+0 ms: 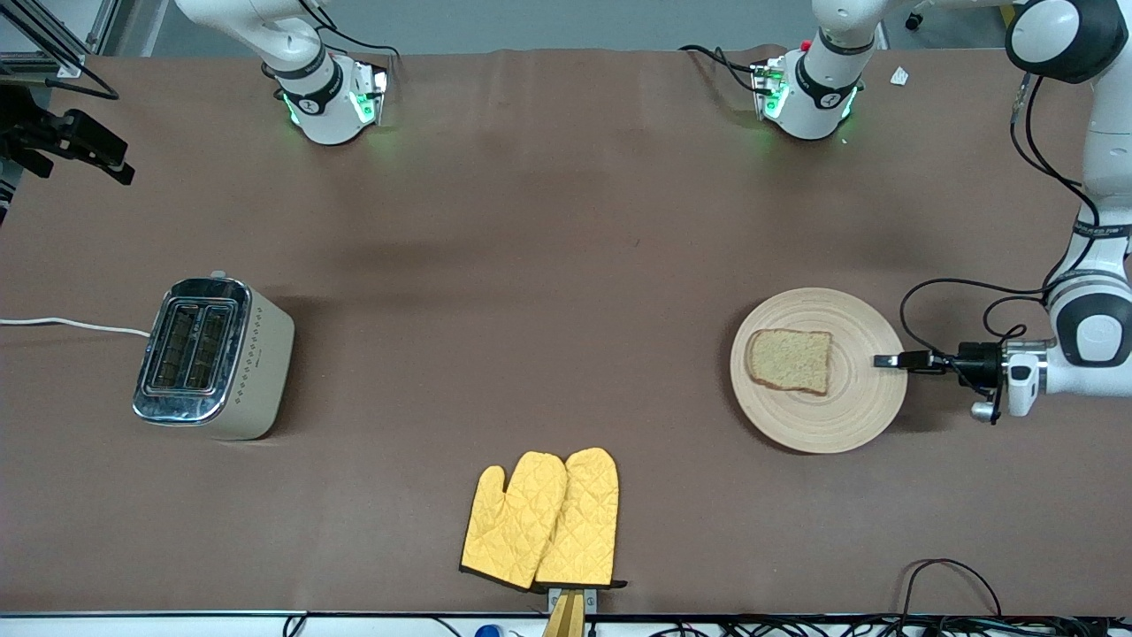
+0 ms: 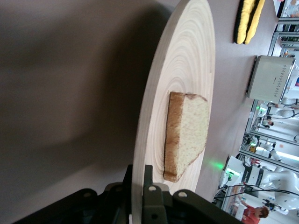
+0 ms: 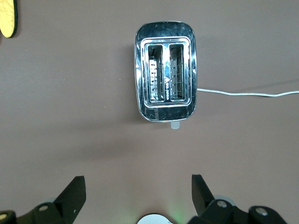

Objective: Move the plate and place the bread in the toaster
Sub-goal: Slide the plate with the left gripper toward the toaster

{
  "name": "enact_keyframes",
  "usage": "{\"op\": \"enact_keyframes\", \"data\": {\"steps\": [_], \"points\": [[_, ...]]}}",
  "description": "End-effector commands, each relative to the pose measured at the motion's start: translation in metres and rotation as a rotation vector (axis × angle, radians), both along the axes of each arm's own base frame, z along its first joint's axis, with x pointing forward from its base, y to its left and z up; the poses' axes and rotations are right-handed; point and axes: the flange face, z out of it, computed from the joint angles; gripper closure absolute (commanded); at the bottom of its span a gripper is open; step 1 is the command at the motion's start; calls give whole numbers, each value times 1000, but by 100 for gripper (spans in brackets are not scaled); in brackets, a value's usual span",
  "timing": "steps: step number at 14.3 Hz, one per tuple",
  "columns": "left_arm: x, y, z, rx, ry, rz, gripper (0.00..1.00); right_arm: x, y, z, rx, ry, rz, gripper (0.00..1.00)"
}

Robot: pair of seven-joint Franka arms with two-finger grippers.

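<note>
Pinching the plate's rim

Clamping my left fingers (image 1: pixel 884 360) on the edge of the plate (image 1: pixel 800 425) at the left arm's end of the table (image 1: pixel 548 265), I have the rim squeezed between them; the left wrist view shows the wood's edge (image 2: pixel 154 93) running straight into my closed pads. The plate is round, pale beige wood, ringed with fine concentric grooves. On it lies the bread (image 1: pixel 790 360), one brown, speckled slice with a darker crust, squarish, sitting near the plate's middle. My right fingers (image 3: pixel 135 191) are spread wide and empty, hanging over the table above the toaster (image 1: pixel 212 358), which stands toward the right arm's end. Its chrome top shines, both slots show bare, its cream sides carry small dotted marks, and a white cord (image 1: pixel 71 324) trails from it. Two yellow oven mitts (image 1: pixel 541 520) lie nearer the front camera.
</note>
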Motion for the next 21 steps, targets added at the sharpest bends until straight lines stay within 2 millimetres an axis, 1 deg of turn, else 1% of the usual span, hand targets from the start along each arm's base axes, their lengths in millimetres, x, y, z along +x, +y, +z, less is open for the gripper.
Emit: {"op": "enact_keyframes", "data": {"steps": [1,3,4,5,6,8,9,11,13,14,15,16,17,18,19,20,21], "points": [[26,-70,34,6,-35,-86,99,2,-2,1,13,-5,-12,0],[32,-133,48,-29,5,-119,99,2,-6,0,13,-4,-15,0],[33,-168,55,-52,26,-139,99,2,-9,0,13,-2,-23,0],[34,-198,61,-75,31,-146,99,2,-14,0,15,-2,-32,0],[36,-229,66,-108,31,-131,99,2,-18,0,17,-2,-39,0],[34,-295,70,-152,21,-122,99,3,-19,-1,14,2,-43,0],[31,-329,70,-170,14,-106,99,5,-15,-7,9,22,-37,0],[24,-387,65,-194,4,-62,99,8,-13,-11,5,31,-36,0],[12,-439,56,-198,-4,-16,99,8,-13,-11,5,29,-33,0],[4,-464,47,-188,-11,18,99,9,-14,-10,4,23,-33,0],[-5,-485,35,-176,-7,42,99,10,-17,-10,2,22,-38,0],[-16,-504,16,-167,11,65,99,10,-19,-10,-1,20,-41,0],[-23,-515,1,-151,18,84,99,10,-18,-9,-3,19,-40,0],[-30,-524,-14,-129,19,98,99,11,-19,-10,-3,22,-41,0],[-37,-531,-25,-113,18,103,99,11,-19,-11,-5,25,-42,0],[-41,-535,-31,-104,18,109,99,11,-20,-13,-7,32,-43,0],[-41,-535,-33,-111,28,117,99,11,-20,-13,-16,32,-43,0]]}}
